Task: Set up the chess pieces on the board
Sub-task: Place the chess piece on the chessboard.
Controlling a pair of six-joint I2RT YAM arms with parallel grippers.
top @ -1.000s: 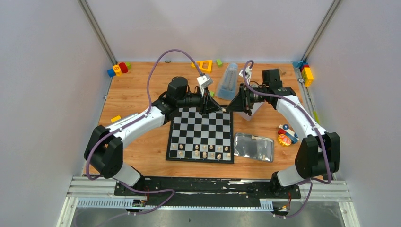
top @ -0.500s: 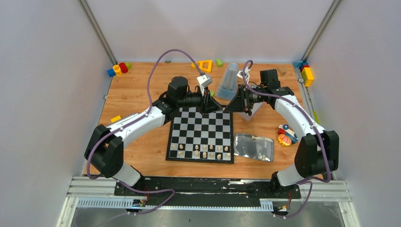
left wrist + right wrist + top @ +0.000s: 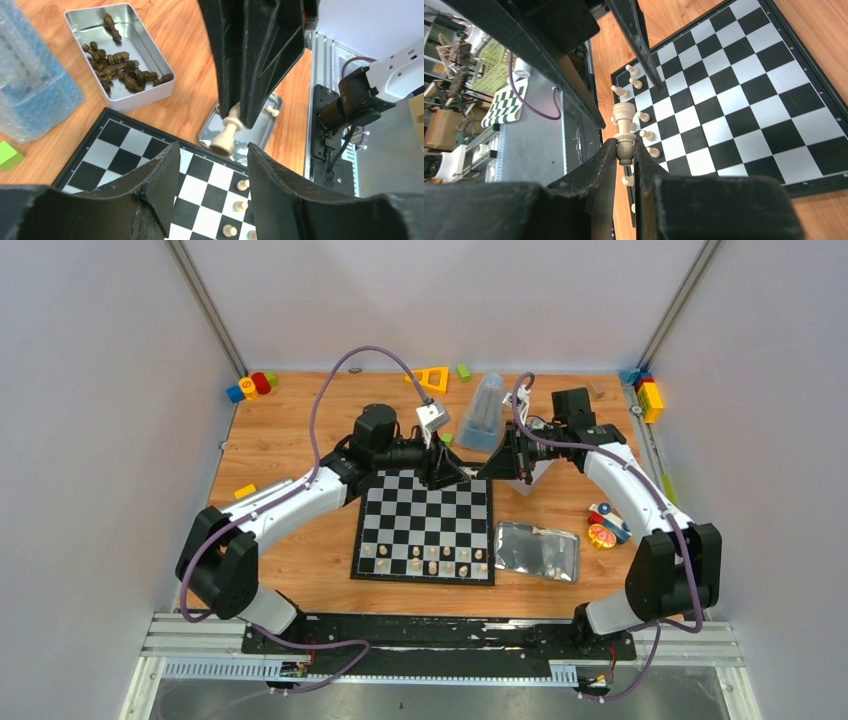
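Nearest us, cream chess pieces [image 3: 432, 566] stand on the two closest ranks of the board [image 3: 425, 520]. Most other squares are bare. A shallow silver tin [image 3: 537, 550] lies just beside the board's right edge.

At the far right corner of the board, we find both arms nose to nose. The left gripper [image 3: 211, 155] has its jaws well apart and grips nothing. The right gripper [image 3: 625, 150] is clamped on a single cream chessman [image 3: 623, 125] by its narrow end. The broad base points away from the fingers, and the chessman is in the air, touching no square.

We read this as one piece passing between the arms, with the right arm taking charge of it. In our judgement, the next move calls for the left arm to clear off. The right arm would then turn the chessman base-down and lower it squarely onto a free home square without knocking its neighbours.

From above, the two wrists hide all but a bit of the chessman, and only the wrist cameras show the grip. The right wrist view shows the fingers pinched on the narrow end. The left wrist view shows open air on either side of the base. Farther off, beyond the board, the left wrist view alone shows a second tin [image 3: 150, 95] holding dark pieces [image 3: 117, 70], with a clear bubbled container [image 3: 30, 90] beside it.
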